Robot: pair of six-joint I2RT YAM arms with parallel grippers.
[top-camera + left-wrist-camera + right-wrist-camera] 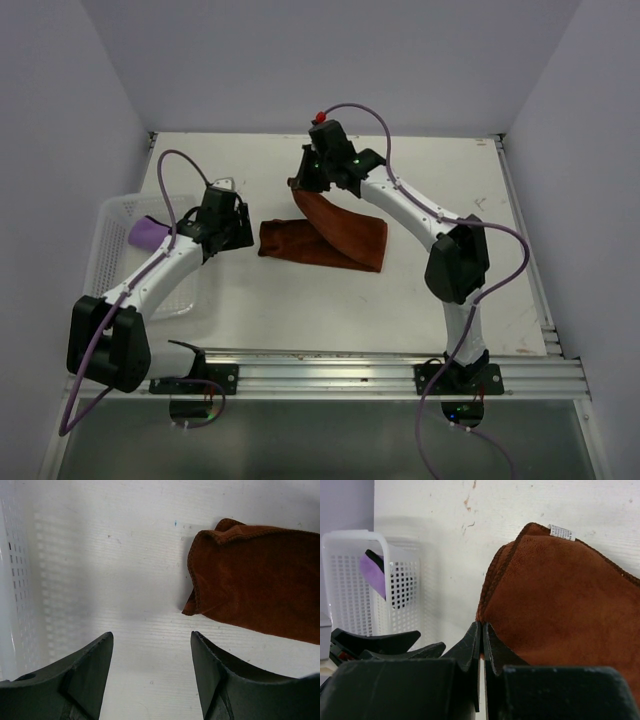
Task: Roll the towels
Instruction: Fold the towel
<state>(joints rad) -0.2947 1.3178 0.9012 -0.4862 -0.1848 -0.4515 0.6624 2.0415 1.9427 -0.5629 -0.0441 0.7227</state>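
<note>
Two towels in play. Your right gripper (pixel 482 625) has its jaws pressed together, and as far as the wrist view shows they nip the edge of the orange towel (pixel 335 240) at their tips. The cloth spreads to the right of those jaws, with a white tag (pixel 561 531) on its far rim. One flap slopes from the tips down to the rest, which lies flat on the table (pixel 450 180). Your left gripper (pixel 151 637) stands spread with nothing between the jaws and bare table under them. The orange towel's corner lies just ahead of the right-hand jaw, not touching it. The purple towel (pixel 147 233) sits in the basket (pixel 112 212), off to the left of the left jaws.
</note>
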